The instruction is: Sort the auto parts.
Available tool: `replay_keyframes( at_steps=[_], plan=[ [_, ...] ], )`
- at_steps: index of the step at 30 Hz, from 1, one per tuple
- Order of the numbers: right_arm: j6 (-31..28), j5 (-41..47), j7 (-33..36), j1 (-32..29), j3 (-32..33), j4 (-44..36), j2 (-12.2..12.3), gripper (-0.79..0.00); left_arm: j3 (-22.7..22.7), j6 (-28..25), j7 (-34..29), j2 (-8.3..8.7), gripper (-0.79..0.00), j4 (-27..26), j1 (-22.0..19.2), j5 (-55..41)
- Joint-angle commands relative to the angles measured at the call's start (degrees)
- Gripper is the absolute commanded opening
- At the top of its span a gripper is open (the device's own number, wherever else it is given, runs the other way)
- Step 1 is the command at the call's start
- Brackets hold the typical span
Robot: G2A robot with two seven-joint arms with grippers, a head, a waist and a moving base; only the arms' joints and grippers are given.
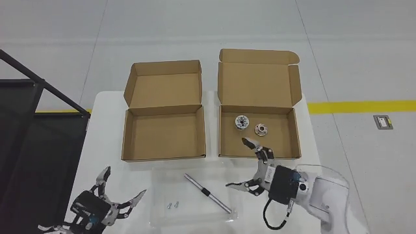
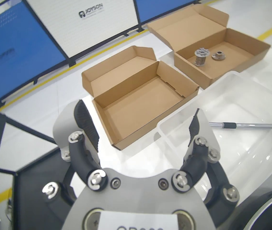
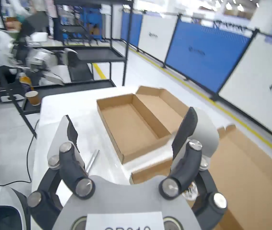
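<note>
Nearest you, the left gripper (image 1: 123,183) hung over the near left corner of the white table (image 1: 104,143), its jaws spread wide and empty. Its own wrist view showed the gripper (image 2: 138,111) with dark ribbed pads (image 2: 88,123) well apart.

Your right gripper (image 1: 237,163) sat at the near right, just in front of the right-hand brown cardboard box (image 1: 279,140). It too was wide open and held nothing. The right wrist view confirmed the gap of that gripper (image 3: 130,114).

Between the two grippers lay the clear plastic tray (image 1: 156,221). It held a long silver metal rod with a dark band (image 1: 207,194), lying at a slant. From above you could also make out two small silver screws (image 1: 171,205) beside each other, left of the rod.

The left wrist view gave you the rod (image 2: 241,125) side-on inside the tray (image 2: 234,72). The right wrist view caught one end of it (image 3: 92,161).

Farther back stood the left-hand brown cardboard box (image 1: 162,136), lid folded open. Both wrist views looked into it (image 2: 138,101) (image 3: 126,125).

The right-hand box (image 2: 241,58) (image 3: 246,168) held two parts near its back wall. One was a toothed silver metal cylinder (image 1: 242,121), the other a flanged brownish bushing (image 1: 260,129). From the left wrist you saw the cylinder (image 2: 200,56) standing upright and the bushing (image 2: 218,55) just beside it.
</note>
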Motion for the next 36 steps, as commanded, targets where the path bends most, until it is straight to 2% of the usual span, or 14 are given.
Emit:
replay_keyframes(
  at_steps=[1, 2, 4, 14, 16, 19, 21, 24, 26, 28, 36],
  plan=[
    [-1.14, -8.02, -12.0, -1.5, -0.03, -1.55, 0.94, 0.0, 2.07, -1.47, -2.57, 0.24, 0.0, -3.4, -1.07, 6.77],
    [-1.26, -10.92, -15.83, -2.06, -0.34, -1.94, 1.38, 0.0, 3.42, -1.91, -3.54, 0.32, 0.0, -4.36, -1.66, 9.47],
    [-1.26, -10.92, -15.83, -2.06, -0.34, -1.94, 1.38, 0.0, 5.96, -3.84, -5.88, 0.58, 0.0, -6.06, -2.67, 16.15],
    [-1.26, -10.92, -15.83, -2.06, -0.34, -1.94, 1.38, 0.0, 5.96, -3.84, -5.88, 0.58, 0.0, -6.06, -2.67, 16.15],
    [-1.26, -10.92, -15.83, -2.06, -0.34, -1.94, 1.38, 0.0, 6.43, -5.5, -6.58, 0.71, 0.0, -4.8, -2.88, 17.45],
    [-1.26, -10.92, -15.83, -2.06, -0.34, -1.94, 1.38, 0.0, 9.25, -14.23, -9.87, 1.3, 0.0, -3.96, -7.15, 22.27],
    [-1.26, -10.92, -15.83, -2.06, -0.34, -1.94, 1.38, 0.0, 12.05, -20.83, -12.7, 1.58, 0.0, -3.07, -11.22, 23.67],
    [-1.26, -10.92, -15.83, -2.06, -0.34, -1.94, 1.38, 0.0, 16.51, -24.97, -17.86, 1.39, 0.0, -1.38, -18.05, 22.44],
    [-1.26, -10.92, -15.83, -2.06, -0.34, -1.94, 1.38, 0.0, 20.42, -31.71, -21.84, 1.4, 0.0, -0.17, -23.12, 22.95],
    [-1.26, -10.92, -15.83, -2.06, -0.34, -1.94, 1.38, 0.0, 22.25, -32.09, -24.49, 1.15, 0.0, 1.1, -24.95, 22.1],
    [-1.26, -10.92, -15.83, -2.06, -0.34, -1.94, 1.38, 0.0, 22.25, -32.09, -24.49, 1.15, 0.0, 1.1, -24.95, 22.1]
  ],
)
